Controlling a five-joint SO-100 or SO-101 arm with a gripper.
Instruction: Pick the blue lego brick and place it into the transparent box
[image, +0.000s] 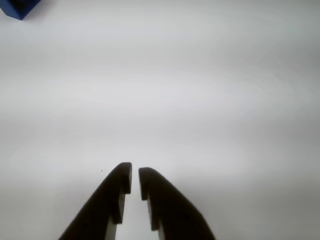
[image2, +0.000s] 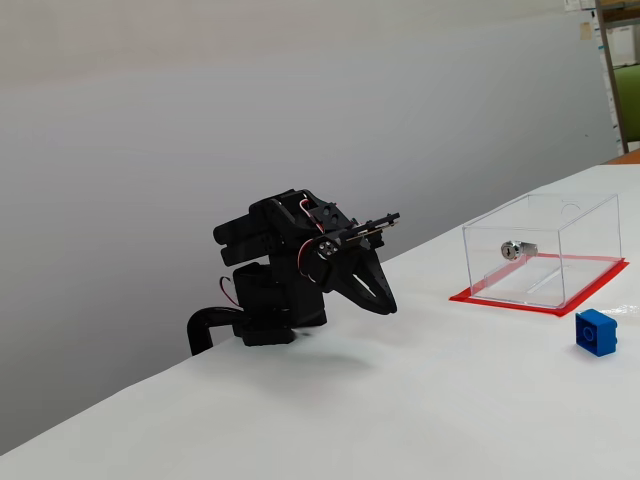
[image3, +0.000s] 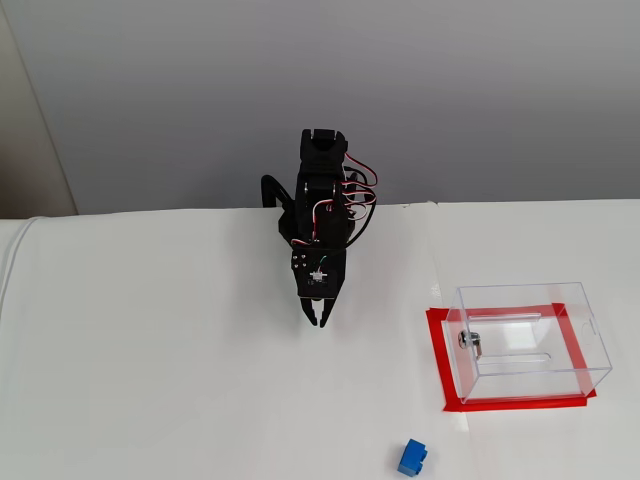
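While one black arm sits folded at the table's (image3: 150, 380) back edge, its gripper (image3: 320, 320) hangs over bare white surface, fingers nearly together w/ only a thin slit between them in the wrist view, holding nothing. Count: 1 blue lego brick (image3: 411, 457), 1 transparent box (image3: 530, 340). Brick is near the front edge, well apart from gripper, standing turned w/ a corner toward the camera; roughly cubic, so no clear long axis. Box sits on a red base toward the right side, long axis approx. along the table's width, silver lock cylinder (image3: 468, 341) on its left wall. Nothing lies btw. gripper, brick and box. Wrist view catches only a brick corner, top left (image: 20, 8).
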